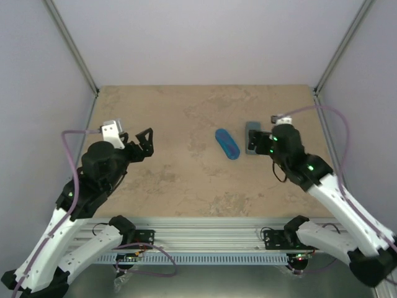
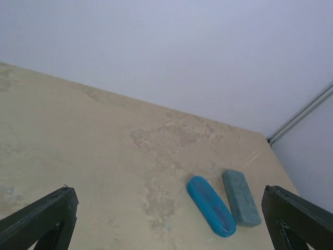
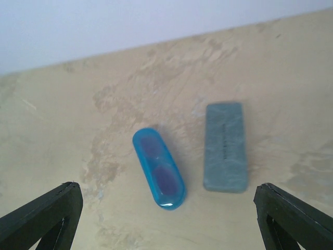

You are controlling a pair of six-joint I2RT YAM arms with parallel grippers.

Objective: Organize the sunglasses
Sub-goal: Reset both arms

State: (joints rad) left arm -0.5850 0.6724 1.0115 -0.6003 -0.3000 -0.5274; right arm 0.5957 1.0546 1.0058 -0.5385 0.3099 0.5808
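Note:
No loose sunglasses show in any view. A glossy blue oval case (image 1: pixel 227 144) lies shut right of the table's centre; two dark oval shapes show through its lid in the right wrist view (image 3: pixel 159 167). A grey-blue rectangular case (image 1: pixel 251 131) lies shut just to its right, also in the right wrist view (image 3: pixel 225 146). My right gripper (image 1: pixel 259 144) is open and empty, hovering at the near end of the grey case (image 2: pixel 241 197). My left gripper (image 1: pixel 146 140) is open and empty at the far left, well away from the blue case (image 2: pixel 210 205).
The beige stone-patterned table top (image 1: pixel 186 186) is ringed by pale walls, with metal corner posts (image 1: pixel 73 46) at the back left and back right. Only the two cases lie on it.

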